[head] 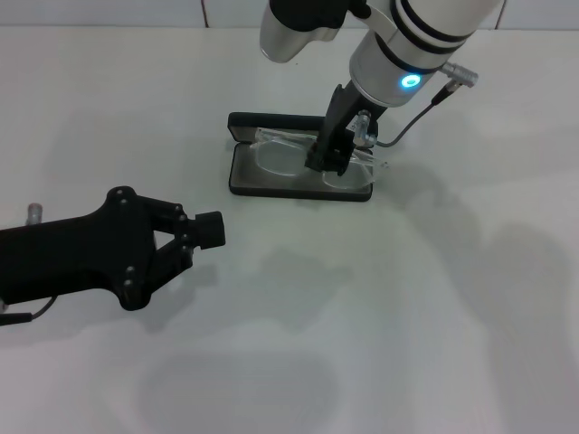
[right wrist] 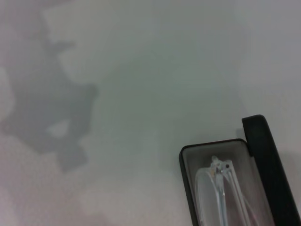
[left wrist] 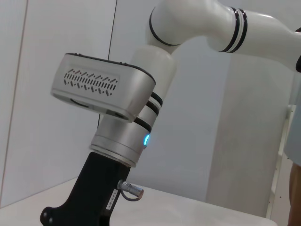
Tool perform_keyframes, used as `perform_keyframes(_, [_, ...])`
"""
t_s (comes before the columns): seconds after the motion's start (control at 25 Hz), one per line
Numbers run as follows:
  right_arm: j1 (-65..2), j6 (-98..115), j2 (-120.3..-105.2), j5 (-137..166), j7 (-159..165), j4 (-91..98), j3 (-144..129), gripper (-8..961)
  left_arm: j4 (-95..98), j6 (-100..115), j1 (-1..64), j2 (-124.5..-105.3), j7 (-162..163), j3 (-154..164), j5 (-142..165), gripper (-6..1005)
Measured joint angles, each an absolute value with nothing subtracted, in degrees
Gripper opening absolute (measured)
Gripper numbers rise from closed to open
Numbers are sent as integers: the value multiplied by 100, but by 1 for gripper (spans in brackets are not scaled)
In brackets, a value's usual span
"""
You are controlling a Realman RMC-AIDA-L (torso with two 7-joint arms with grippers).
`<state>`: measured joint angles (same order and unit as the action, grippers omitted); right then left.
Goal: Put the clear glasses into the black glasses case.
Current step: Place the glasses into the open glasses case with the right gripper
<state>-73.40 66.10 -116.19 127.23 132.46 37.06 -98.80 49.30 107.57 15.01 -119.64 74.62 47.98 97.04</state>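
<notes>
The black glasses case (head: 271, 189) lies open on the white table, its lid (head: 262, 120) standing along the far side. The clear glasses (head: 276, 155) are held just above its grey tray, and one end pokes over the case's right edge. My right gripper (head: 328, 161) reaches down over the case and is shut on the clear glasses near their middle. In the right wrist view, one end of the glasses (right wrist: 211, 188) shows over the case (right wrist: 258, 141). My left gripper (head: 210, 231) lies parked at the lower left, shut and empty.
The white table (head: 407, 316) carries only arm shadows around the case. The left wrist view looks across at the right arm (left wrist: 117, 117) and a pale wall behind it.
</notes>
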Motion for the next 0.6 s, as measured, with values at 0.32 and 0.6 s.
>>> perform_keyframes(0.32, [-7348, 6466, -11619, 12768, 13254, 3620, -9918, 62, 4930, 10757, 1521, -11970, 7462, 4799, 9693, 85])
perform_keyframes(0.6, [-7353, 6364, -11619, 12716, 13254, 3606, -10216, 63, 4931, 10758, 1577, -11971, 7473, 4799, 9693, 88])
